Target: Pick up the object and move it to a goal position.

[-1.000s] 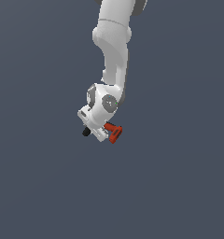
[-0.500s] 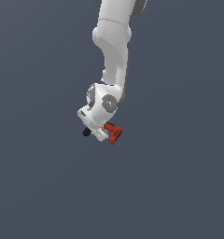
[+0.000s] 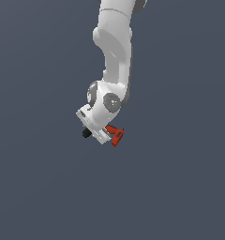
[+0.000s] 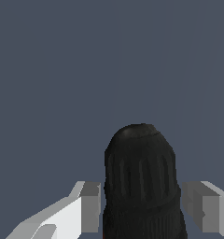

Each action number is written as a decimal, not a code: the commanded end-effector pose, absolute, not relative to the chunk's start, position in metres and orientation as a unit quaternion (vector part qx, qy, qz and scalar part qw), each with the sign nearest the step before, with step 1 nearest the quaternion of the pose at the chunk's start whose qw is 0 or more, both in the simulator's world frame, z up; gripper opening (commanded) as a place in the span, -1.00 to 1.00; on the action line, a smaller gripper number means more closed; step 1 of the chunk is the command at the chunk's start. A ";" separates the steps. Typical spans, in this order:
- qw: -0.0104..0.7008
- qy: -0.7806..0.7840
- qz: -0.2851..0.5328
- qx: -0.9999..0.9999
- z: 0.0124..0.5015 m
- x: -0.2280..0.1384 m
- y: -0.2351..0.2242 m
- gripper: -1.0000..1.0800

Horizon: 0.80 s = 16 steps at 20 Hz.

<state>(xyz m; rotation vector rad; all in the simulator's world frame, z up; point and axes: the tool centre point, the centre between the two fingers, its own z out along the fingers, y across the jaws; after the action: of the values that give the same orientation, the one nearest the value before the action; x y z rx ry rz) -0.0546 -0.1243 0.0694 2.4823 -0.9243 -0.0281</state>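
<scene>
In the exterior view the white hand hangs in mid-air, and the object, a small red-orange angular piece with a flared end, sticks out from its lower side toward the exterior view's right. A black stub pokes out on the hand's other side. My gripper is mostly hidden by the hand there. In the wrist view a black rounded body fills the gap of the gripper, with a grey finger close on each side. Only a thin sliver of dark red shows in that view. The gripper is shut on the object.
The white arm comes down from the top of the exterior view. Around it there is only a plain dark grey-blue background, with no table, edge or goal marker showing.
</scene>
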 end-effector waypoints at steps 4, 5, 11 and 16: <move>0.242 -0.339 -0.009 0.909 0.106 -0.025 -0.119 -1.00; 0.242 -0.339 -0.009 0.909 0.114 -0.019 -0.118 -1.00; 0.242 -0.339 -0.010 0.909 0.154 0.015 -0.110 -1.00; 0.243 -0.338 -0.010 0.909 0.182 0.040 -0.106 -1.00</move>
<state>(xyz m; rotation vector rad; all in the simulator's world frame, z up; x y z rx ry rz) 0.0311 -0.1069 0.1699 2.4836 -0.9225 -0.0336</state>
